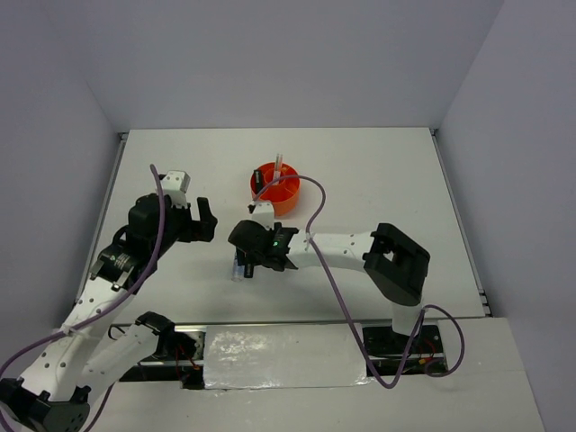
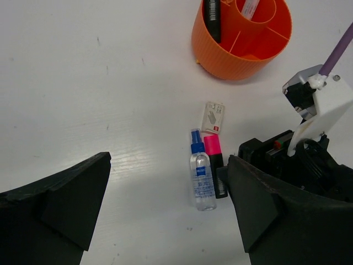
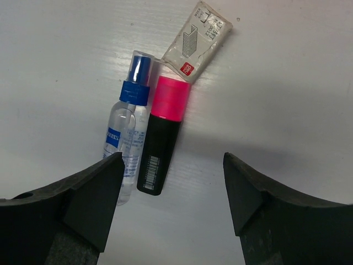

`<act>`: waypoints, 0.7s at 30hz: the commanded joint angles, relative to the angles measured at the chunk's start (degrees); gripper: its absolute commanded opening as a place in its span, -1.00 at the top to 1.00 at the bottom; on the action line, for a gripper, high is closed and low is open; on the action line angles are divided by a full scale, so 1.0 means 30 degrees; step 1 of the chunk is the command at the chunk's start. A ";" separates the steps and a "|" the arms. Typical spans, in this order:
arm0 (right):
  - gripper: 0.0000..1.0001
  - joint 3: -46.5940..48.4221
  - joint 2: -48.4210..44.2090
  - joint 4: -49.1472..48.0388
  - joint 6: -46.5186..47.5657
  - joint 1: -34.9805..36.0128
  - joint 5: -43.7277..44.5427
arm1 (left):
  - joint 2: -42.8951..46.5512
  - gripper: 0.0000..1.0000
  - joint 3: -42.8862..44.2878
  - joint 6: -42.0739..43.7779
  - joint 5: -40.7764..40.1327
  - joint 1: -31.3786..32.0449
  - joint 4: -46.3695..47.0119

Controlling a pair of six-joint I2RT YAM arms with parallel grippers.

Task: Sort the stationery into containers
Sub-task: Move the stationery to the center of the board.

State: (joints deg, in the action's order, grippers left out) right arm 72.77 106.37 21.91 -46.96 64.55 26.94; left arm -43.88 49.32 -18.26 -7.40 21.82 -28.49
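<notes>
Nearest the arm bases, the right pincer hangs over the white counter on the near side of the round orange plastic desk organiser, slightly to that organiser's left. Its jaws stand wide apart and hold nothing.

Directly beneath them the highlighter with a black body and a pink cap lies flat on the counter. Its long axis runs near to far, cap end towards the organiser and barcode end towards the arm. One finger sits on each side of that axis, so the closing line crosses the body almost squarely. I judge that the coming move is a plain descent with little wrist turn.

The snag is a small clear plastic spray bottle with a blue cap, which lies parallel to the highlighter and touches its left flank. With no gap between them, a finger coming down on that side may shove the bottle or clamp both.

A step closer to the organiser, a small clear packet of staples lies with a corner at the pink cap, touching or nearly so.

Farther on and well to the organiser's left, the left pincer is even wider and empty. It is well apart from the highlighter, so the right arm is the nearer one.

Farthest is the organiser itself, with a dark item in one ring compartment and a pale pen in its central tube.
</notes>
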 commanded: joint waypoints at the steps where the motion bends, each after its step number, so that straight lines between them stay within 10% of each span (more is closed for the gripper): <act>1: -0.58 0.0789 0.0139 0.0077 -0.0285 0.0220 0.0835 | 0.0068 -0.99 0.0171 -0.0151 -0.0961 -0.0097 0.0123; 21: -0.26 0.1231 0.2161 -0.0214 -0.0167 0.0249 0.0337 | -0.0872 -0.99 0.0172 -0.0300 -0.1577 -0.0097 -0.0464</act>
State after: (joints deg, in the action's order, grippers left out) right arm 73.93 111.98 21.43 -47.40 64.75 26.98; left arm -47.07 49.34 -18.39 -11.14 21.82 -30.68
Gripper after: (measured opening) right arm 0.633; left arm 0.993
